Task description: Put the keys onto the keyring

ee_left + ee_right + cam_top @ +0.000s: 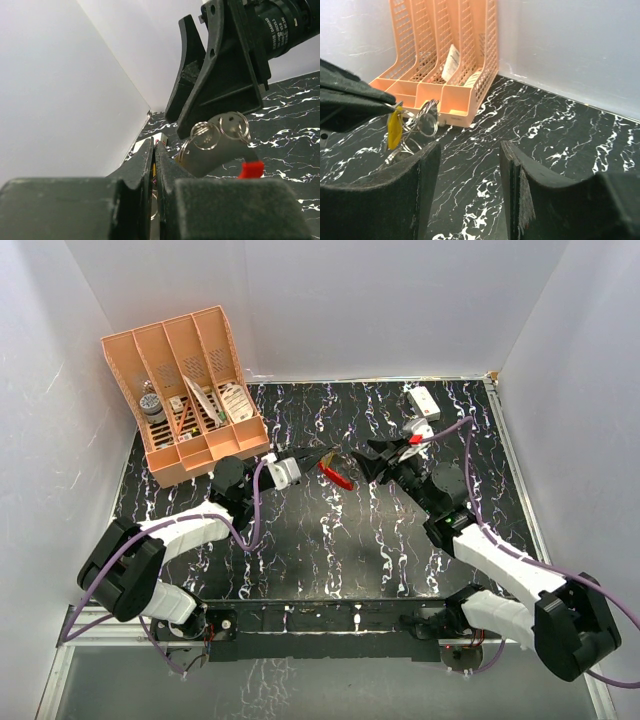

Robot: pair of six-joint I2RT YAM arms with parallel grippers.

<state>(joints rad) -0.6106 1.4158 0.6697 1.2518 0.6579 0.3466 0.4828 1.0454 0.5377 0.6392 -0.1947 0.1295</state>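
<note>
From above, the left tool (316, 459) is shut beside the red keyring (338, 478). The right wrist view shows the keys (395, 129) dangling from its tips, and the right tool (470, 150) gaping empty.

We see the left arm (190, 530) reaching toward two o'clock, the left gripper (312, 460) pinched tight. The right arm (500, 560) reaches toward ten o'clock, the right gripper (378, 458) parted, facing the other.

Keyring (250, 169) mostly hidden behind left end effector (155, 149), keys (210, 155) blurred up close, organizer (455, 95) top cut off
</note>
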